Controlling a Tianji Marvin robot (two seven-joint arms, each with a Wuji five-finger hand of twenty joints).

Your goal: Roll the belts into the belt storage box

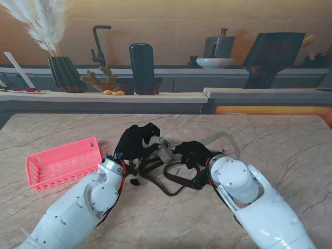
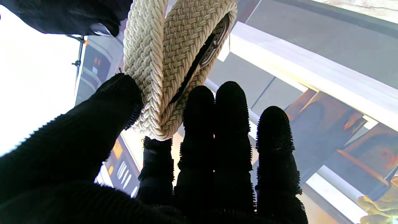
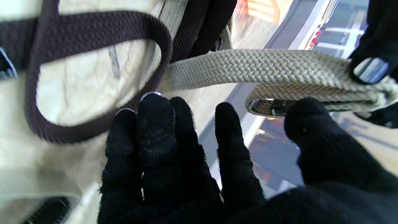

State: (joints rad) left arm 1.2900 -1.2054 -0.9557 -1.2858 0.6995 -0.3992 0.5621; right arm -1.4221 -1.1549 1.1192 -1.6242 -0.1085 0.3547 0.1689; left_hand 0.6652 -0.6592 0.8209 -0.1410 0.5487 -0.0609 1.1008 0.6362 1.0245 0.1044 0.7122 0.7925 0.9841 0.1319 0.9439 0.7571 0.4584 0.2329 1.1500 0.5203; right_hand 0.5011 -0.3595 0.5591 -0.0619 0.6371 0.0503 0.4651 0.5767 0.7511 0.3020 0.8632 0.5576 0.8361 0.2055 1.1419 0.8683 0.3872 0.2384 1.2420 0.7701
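Both arms reach in from the near corners of the marble table [image 1: 270, 150] and meet near its middle, the gloved hands raised well above the top and almost touching each other. The left hand [image 1: 136, 141] is bent at the wrist with its fingers curled toward the right; in its wrist view the thumb [image 2: 102, 124] and the fingers [image 2: 199, 124] pinch a folded loop of the beige belt [image 2: 168, 62], so it grips that belt. The right hand [image 1: 194, 152] faces it with fingers extended toward the same fold; its thumb [image 3: 311, 124] presses against the beige belt [image 3: 255, 67] near the metal buckle [image 3: 267, 109], but whether it truly grips cannot be told. The rest of the beige belt arcs away over the table behind the right hand. The dark belt [image 1: 171, 181] lies in loose loops on the table between and under both hands. The pink basket [image 1: 62, 163] sits to the left, well apart from the belts.
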